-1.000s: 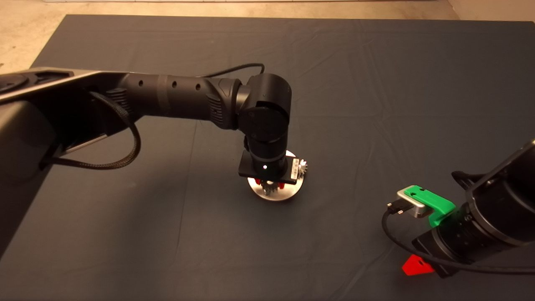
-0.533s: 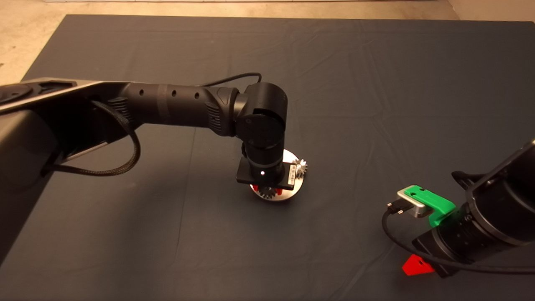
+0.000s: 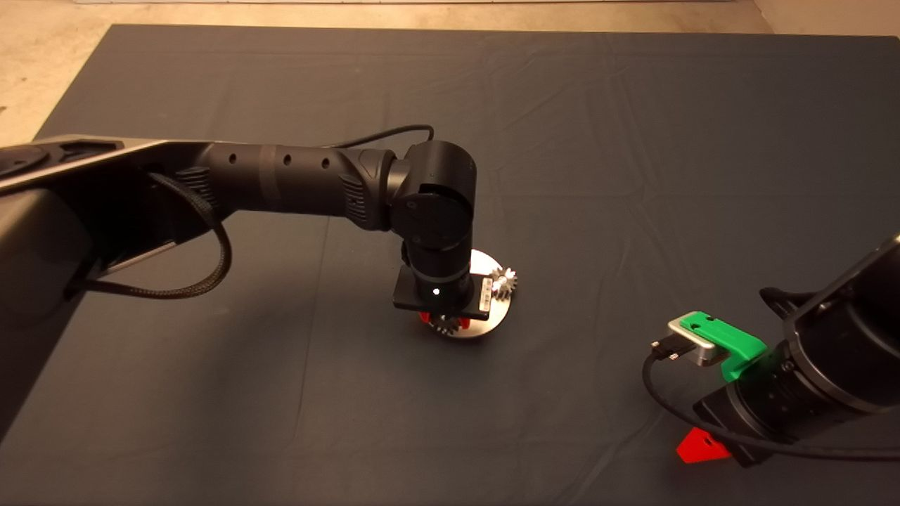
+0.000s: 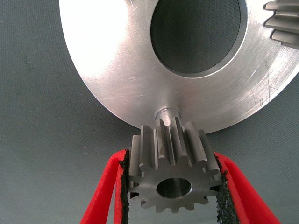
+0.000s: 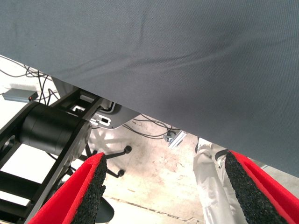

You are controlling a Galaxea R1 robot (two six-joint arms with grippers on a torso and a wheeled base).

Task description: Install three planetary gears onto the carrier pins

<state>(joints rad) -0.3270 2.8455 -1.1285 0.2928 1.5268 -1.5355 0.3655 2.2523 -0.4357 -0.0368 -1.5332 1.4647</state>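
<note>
The shiny silver disc [image 3: 485,325] with a large centre hole lies mid-mat, mostly under my left wrist; it fills the left wrist view [image 4: 117,70]. One planetary gear [image 3: 504,281] sits at the disc's right edge and also shows in the left wrist view [image 4: 282,23]. My left gripper [image 3: 444,323] [image 4: 173,186] is shut on a second gear [image 4: 173,172], held flat just short of a bare carrier pin [image 4: 167,113] at the disc's near rim. The other pins and the third gear are hidden. My right gripper [image 3: 703,446] [image 5: 170,186] is parked at the lower right, open and empty.
The dark mat [image 3: 598,140] is bare around the disc. The right wrist view looks past the mat's edge [image 5: 187,70] at the floor, with a black stand [image 5: 51,130], cables and a person's white-clad leg [image 5: 210,182].
My left arm has shifted a little to the left and towards the mat's front edge with the gear in its grip. The right arm has not moved.
</note>
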